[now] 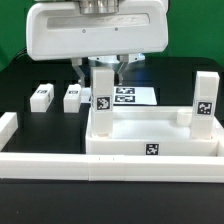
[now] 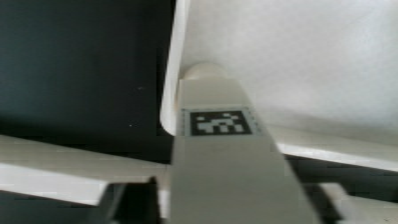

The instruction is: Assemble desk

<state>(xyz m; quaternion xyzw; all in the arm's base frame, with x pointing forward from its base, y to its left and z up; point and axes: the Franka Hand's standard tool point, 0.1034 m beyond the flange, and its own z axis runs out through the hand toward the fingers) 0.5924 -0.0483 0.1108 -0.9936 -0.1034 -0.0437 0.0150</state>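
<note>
Pincer [image 1: 100, 70] over a standing leg [image 1: 103, 97] on the white desk top [image 1: 140, 122].
The leg stands straight up in a front corner, right under the pincer, one finger on each side. I cannot tell if it squeezes. A second leg [image 1: 203, 95] stands in another corner. A spare leg [image 1: 41, 95] and its twin [image 1: 72, 97] lie nearby.

Bare black table [image 1: 50, 128] between loose legs [image 1: 42, 95] and front rail [image 1: 45, 166] — upright leg [image 1: 103, 90] between the fingers [image 1: 80, 72]
</note>
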